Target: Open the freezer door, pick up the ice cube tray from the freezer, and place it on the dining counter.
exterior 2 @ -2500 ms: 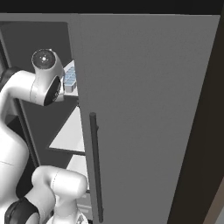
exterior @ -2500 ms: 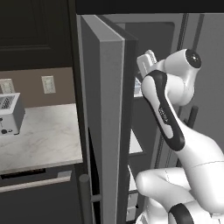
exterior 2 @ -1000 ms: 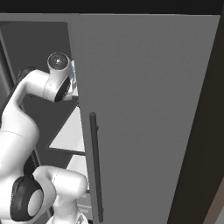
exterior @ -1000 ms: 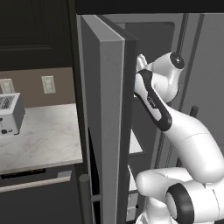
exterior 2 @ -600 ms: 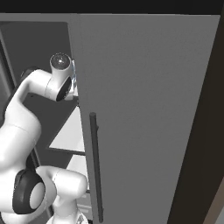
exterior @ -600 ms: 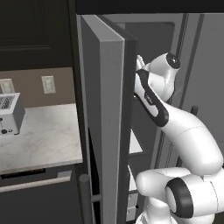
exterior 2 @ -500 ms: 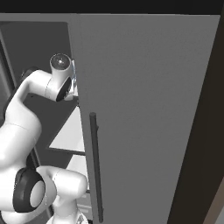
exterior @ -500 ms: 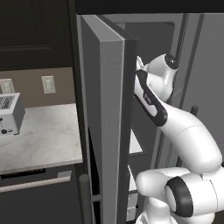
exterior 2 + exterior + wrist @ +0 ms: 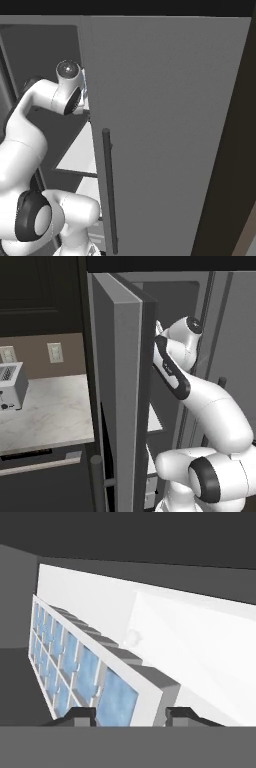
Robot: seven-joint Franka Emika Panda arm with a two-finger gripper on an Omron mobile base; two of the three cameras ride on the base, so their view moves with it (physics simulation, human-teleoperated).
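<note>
Freezer door [image 9: 116,406] swung wide open, edge-on in the left base view, dark bar handle toward the bottom. Arm [image 9: 200,401] reaching up from below into the freezer [image 9: 172,311], wrist buried behind the door edge at an upper shelf. From the right base view, same arm [image 9: 30,125] curling past the plain grey door [image 9: 170,130], hand tucked behind that door's left edge; white shelf [image 9: 77,152] lower down inside.

In the hand view, ice cube tray [image 9: 85,662] lying on a white shelf [image 9: 200,647], running diagonally away from the camera, two rows of pale blue cells visible. Gripper [image 9: 130,714] straddling the near end of the tray, one dark fingertip [image 9: 82,714] at each side of it. Contact with the tray walls not clear; cannot tell whether clamped or merely bracketing.

Marble worktop [image 9: 45,416] with a toaster [image 9: 11,387] to the left of the door, well apart from the arm.
</note>
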